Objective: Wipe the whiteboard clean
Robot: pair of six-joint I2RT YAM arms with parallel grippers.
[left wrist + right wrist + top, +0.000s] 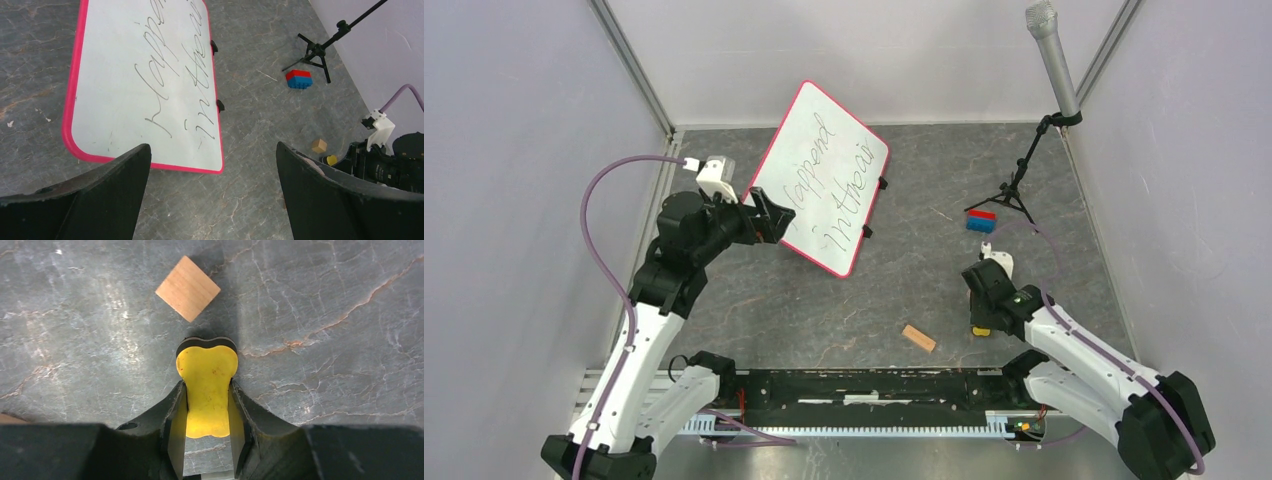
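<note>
Red-rimmed whiteboard (pixel 824 180) lies flat on the table (pixel 904 290), slightly left of centre, bearing writing. Judged stiff, light, slick-faced and liable to slide; pin it at the rim. The left fingers (pixel 115 190) stand spread, empty; right fingers (pixel 172 410) clamp a yellow eraser (pixel 207 385).

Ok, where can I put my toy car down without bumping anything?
Best spot: the bare grey table between the red-rimmed white whiteboard and the red-and-blue brick. Also free: the strip between the whiteboard's near edge and the arms' black base rail. Crowded on the right: black microphone tripod, small wooden block, and the right hand gripping a yellow bone-shaped pad.
</note>
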